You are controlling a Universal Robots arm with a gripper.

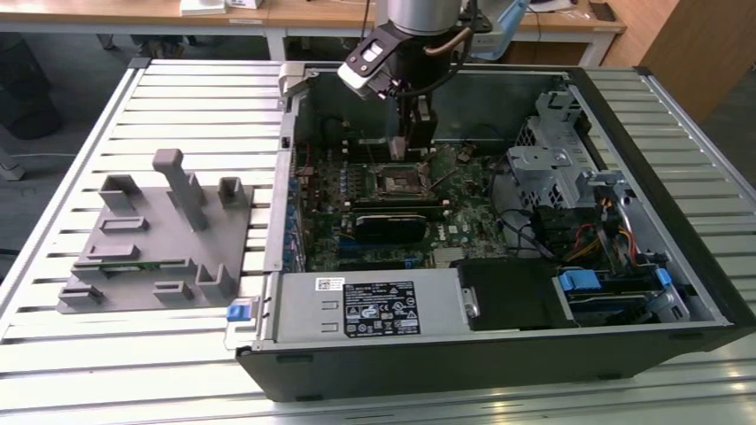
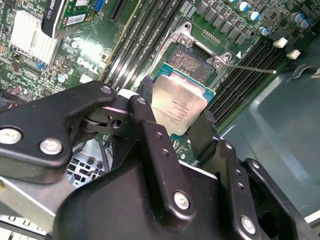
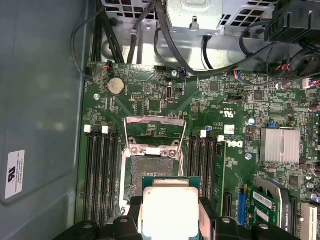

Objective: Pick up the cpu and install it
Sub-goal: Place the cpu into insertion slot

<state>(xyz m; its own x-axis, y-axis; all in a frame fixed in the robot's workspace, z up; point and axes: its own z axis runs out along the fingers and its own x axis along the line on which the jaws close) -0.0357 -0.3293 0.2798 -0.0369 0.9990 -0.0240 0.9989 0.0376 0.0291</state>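
The cpu (image 2: 177, 104) is a small silvery square chip with a green border, also seen in the first wrist view as the cpu (image 3: 170, 210). My gripper (image 2: 176, 111) is shut on it, with one black finger (image 2: 148, 117) on each of two opposite edges. It hangs a little above the motherboard's open socket (image 3: 152, 169), whose metal load frame (image 3: 155, 131) is flipped up. In the exterior view my gripper (image 1: 408, 149) reaches down into the open computer case (image 1: 497, 354), just above the socket (image 1: 396, 183).
Black memory slots (image 3: 102, 175) flank the socket on both sides. A silver heatsink (image 3: 280, 145), cables (image 3: 150, 35) and a metal drive cage (image 1: 555, 159) crowd the case. A grey plastic fixture (image 1: 154, 239) with upright posts stands on the slatted table (image 1: 71, 142) at the exterior view's left.
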